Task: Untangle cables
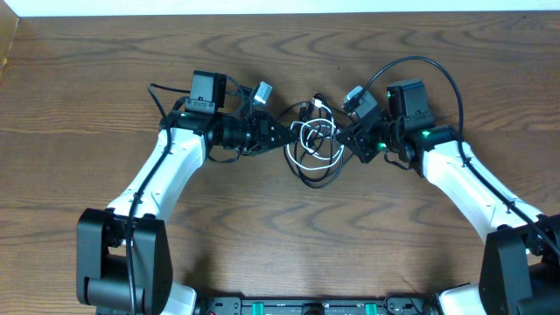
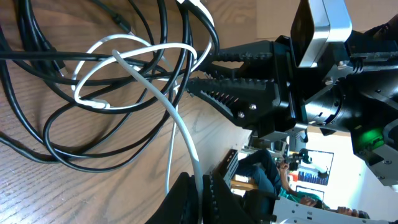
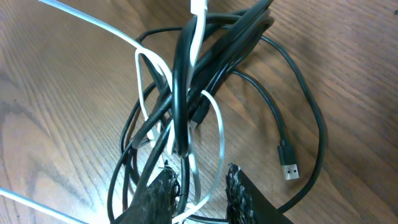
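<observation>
Both grippers meet at the cable knot mid-table.
Overhead: tangled cables (image 1: 315,144) hang above the wooden table (image 1: 280,249) between the arms. Left wrist: left gripper (image 2: 200,196) pinches the white cable (image 2: 186,143). Right wrist: right gripper (image 3: 199,193) stands narrowly apart astride black cables (image 3: 186,74); I cannot tell whether it grips them.

Desk (image 1: 280,254): brown wood, grain running side to side. Cables (image 1: 315,147) are hanging over mid-desk in one tangled bunch. Black cables (image 3: 239,31) are looping out over the wood, and a white cable (image 3: 221,134) is threading through them. One black plug (image 3: 289,169) is resting flat on the wood beside the bunch.
</observation>
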Controlling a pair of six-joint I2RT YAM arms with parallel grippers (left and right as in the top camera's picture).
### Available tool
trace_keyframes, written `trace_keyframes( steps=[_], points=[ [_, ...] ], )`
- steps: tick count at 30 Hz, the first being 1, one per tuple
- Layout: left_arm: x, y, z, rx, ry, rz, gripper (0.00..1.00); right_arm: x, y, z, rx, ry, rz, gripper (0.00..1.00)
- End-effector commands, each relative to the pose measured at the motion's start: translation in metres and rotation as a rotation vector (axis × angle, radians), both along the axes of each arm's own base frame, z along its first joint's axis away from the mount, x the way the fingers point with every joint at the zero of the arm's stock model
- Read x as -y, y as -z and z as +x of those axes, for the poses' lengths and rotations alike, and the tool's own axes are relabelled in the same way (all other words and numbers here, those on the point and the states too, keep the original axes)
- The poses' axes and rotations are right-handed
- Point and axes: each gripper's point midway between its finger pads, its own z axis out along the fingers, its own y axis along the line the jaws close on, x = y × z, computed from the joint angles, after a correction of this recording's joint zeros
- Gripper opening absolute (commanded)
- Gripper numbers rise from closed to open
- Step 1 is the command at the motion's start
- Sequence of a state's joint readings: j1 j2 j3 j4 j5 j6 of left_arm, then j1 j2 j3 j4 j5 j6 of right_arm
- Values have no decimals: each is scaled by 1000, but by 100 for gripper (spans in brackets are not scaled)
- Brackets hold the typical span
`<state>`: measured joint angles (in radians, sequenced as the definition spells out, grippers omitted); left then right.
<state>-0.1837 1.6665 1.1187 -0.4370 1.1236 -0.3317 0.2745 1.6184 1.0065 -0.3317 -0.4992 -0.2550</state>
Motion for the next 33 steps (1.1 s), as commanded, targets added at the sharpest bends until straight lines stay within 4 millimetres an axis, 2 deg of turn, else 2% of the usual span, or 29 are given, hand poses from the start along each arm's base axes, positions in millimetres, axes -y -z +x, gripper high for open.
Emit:
trace_keyframes(
  steps=[1, 25, 33],
  points=[
    [1, -1, -1, 19, 13, -7, 8, -2, 0, 1, 4, -8, -2, 25],
    [1, -1, -1, 19, 13, -7, 8, 1, 13, -1, 15, 6, -22, 25],
    [1, -1, -1, 19, 13, -7, 8, -1, 11, 8, 52, 20, -1, 25]
  ],
)
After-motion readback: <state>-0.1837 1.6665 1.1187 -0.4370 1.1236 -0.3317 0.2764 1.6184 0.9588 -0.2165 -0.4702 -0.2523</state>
